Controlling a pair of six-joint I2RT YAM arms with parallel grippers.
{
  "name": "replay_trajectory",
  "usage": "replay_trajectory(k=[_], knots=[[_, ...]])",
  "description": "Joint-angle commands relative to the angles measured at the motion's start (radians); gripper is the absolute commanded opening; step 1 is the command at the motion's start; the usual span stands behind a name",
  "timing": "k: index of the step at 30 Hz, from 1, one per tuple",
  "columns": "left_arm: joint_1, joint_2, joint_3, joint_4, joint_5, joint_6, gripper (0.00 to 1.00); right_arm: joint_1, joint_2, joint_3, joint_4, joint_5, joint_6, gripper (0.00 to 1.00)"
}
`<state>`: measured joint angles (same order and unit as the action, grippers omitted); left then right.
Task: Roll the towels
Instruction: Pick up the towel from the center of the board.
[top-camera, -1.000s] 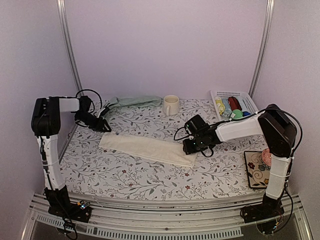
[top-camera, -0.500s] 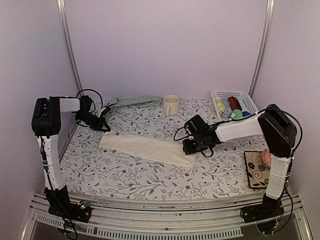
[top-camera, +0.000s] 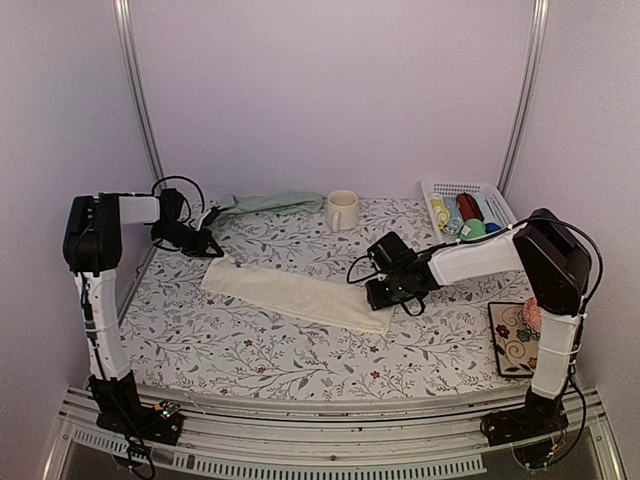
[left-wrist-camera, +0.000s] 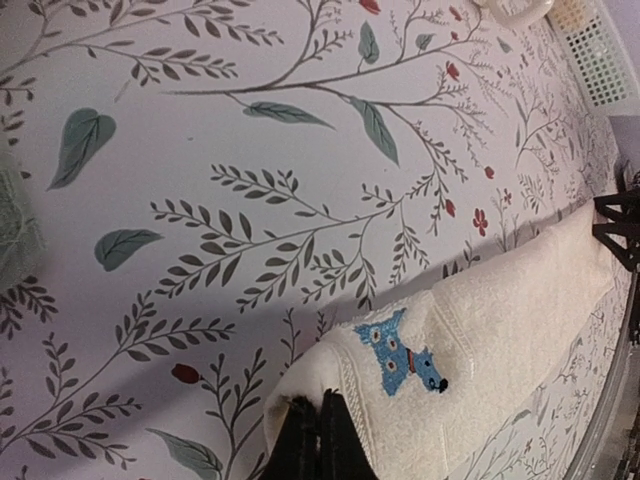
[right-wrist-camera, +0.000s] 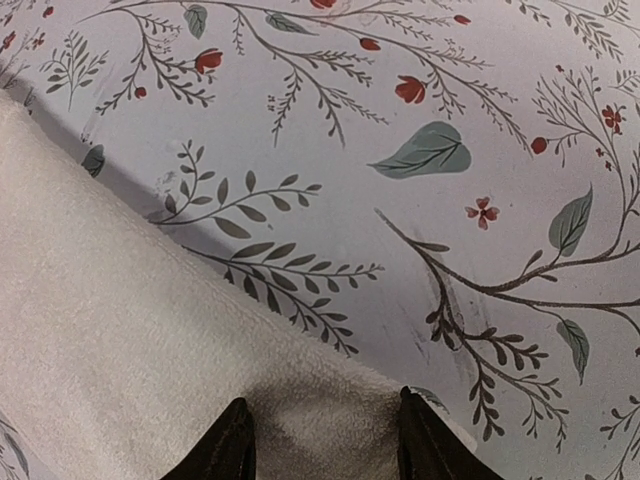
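The cream towel (top-camera: 290, 292) lies as a long folded strip across the middle of the counter (top-camera: 250, 350). The left end effector (left-wrist-camera: 318, 440) is clamped on its left corner, just beside the blue dog mark (left-wrist-camera: 408, 362). The right end effector (right-wrist-camera: 325, 440) has its fingers apart over the right end. The sage green towel (top-camera: 265, 202) lies at the back, beside the cream mug (top-camera: 342, 210)

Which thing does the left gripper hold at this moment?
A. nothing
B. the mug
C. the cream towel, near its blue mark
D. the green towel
C: in the left wrist view, the left gripper is shut on the edge of the cream towel, just beside the blue mark.
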<state>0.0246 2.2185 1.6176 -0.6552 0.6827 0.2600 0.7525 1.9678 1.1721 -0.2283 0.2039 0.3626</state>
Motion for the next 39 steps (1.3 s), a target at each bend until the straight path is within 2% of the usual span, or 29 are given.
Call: replay_trajectory(k=[1,8,19,24,26,28,34,39], knots=[[0.006,-0.017,0.004,0.048,0.029,-0.042,0.00,0.002,0.048,0.006,-0.036,0.013,-0.004,0.49],[0.012,-0.016,0.014,0.073,0.038,-0.095,0.00,0.001,0.055,0.009,-0.037,0.012,-0.006,0.48],[0.015,0.011,0.026,0.116,-0.070,-0.165,0.00,0.001,0.064,0.012,-0.040,0.005,-0.009,0.48],[0.015,0.030,0.041,0.116,-0.062,-0.180,0.00,0.002,0.071,0.016,-0.043,0.003,-0.010,0.48],[0.015,0.029,0.045,0.109,-0.068,-0.174,0.23,0.001,0.069,0.017,-0.043,0.002,-0.010,0.48],[0.015,0.022,0.039,0.108,-0.083,-0.164,0.39,0.002,0.069,0.016,-0.042,0.002,-0.010,0.48],[0.018,0.009,0.012,0.078,-0.088,-0.126,0.42,0.001,0.068,0.015,-0.039,-0.004,-0.011,0.48],[0.018,-0.008,-0.021,0.051,-0.077,-0.095,0.39,0.001,0.064,0.014,-0.039,-0.006,-0.010,0.48]])
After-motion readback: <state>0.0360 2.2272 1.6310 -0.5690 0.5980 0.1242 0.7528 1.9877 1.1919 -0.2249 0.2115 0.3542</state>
